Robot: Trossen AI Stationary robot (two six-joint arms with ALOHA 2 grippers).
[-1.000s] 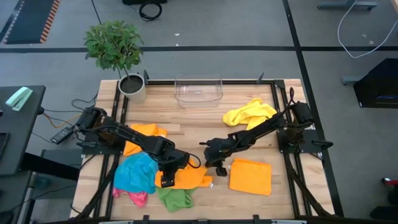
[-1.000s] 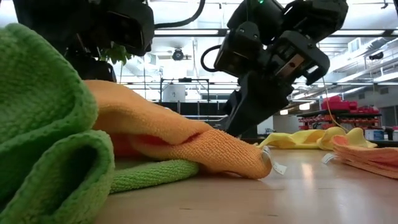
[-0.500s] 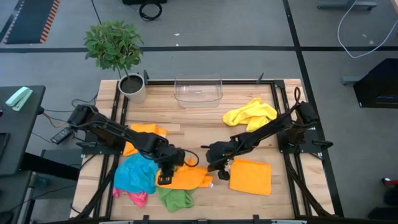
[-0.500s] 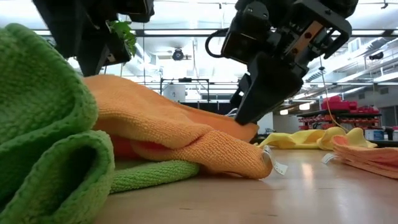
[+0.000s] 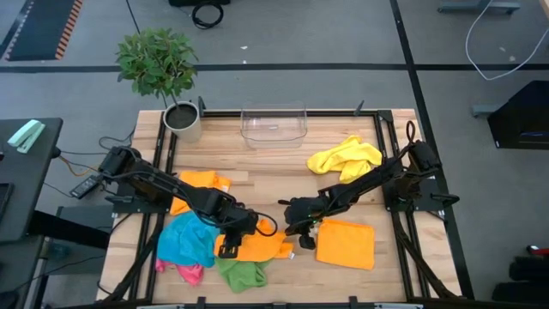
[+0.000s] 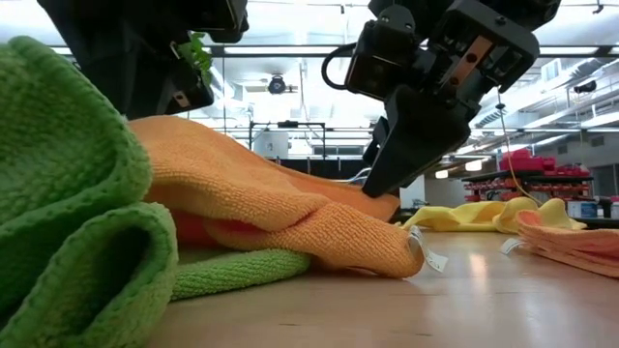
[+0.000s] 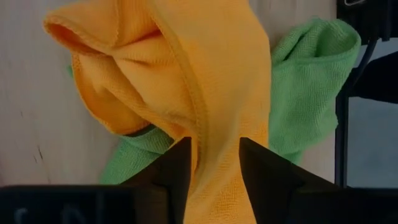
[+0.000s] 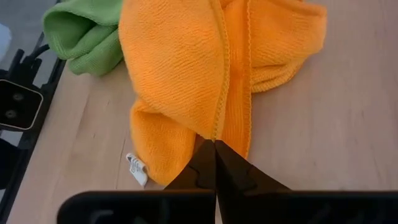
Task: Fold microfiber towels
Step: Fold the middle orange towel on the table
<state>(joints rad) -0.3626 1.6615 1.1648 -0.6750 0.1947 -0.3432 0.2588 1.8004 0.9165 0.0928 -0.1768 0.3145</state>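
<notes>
A crumpled orange towel (image 5: 260, 246) lies near the table's front middle, partly over a green towel (image 5: 243, 274). My left gripper (image 5: 227, 246) is at its left end and my right gripper (image 5: 303, 233) at its right end. Only the right one is shut on it. In the low view the orange towel (image 6: 280, 213) rises in a ridge to my right gripper (image 6: 375, 189). A blue towel (image 5: 189, 238) and a pink one (image 5: 186, 273) lie to the left. A folded orange towel (image 5: 346, 244) lies flat at the right. My left gripper is closing on a bunched fold of the orange towel (image 7: 214, 152) between its two fingers (image 7: 177, 169). The fingers slant steeply down from above, and the cloth runs on past them onto the green towel (image 7: 308, 93). My right gripper pinches the towel's hemmed edge (image 8: 217, 132) at its fingertips (image 8: 205, 160), slanting down from the table's right. That edge is lifted slightly and the rest lies slack on the table.
A clear plastic bin (image 5: 274, 123) stands at the far middle and a potted plant (image 5: 182, 120) at the far left corner. A yellow towel (image 5: 343, 156) lies far right, and another orange towel (image 5: 199, 183) at the left. Bare wood shows in the middle (image 5: 266, 184).
The orange towel's right-hand edge has been drawn up off the table into a ridge under my right gripper, which has risen a little. The rest of the towel has stayed in place. My left gripper has rolled slightly at the towel's left end.
</notes>
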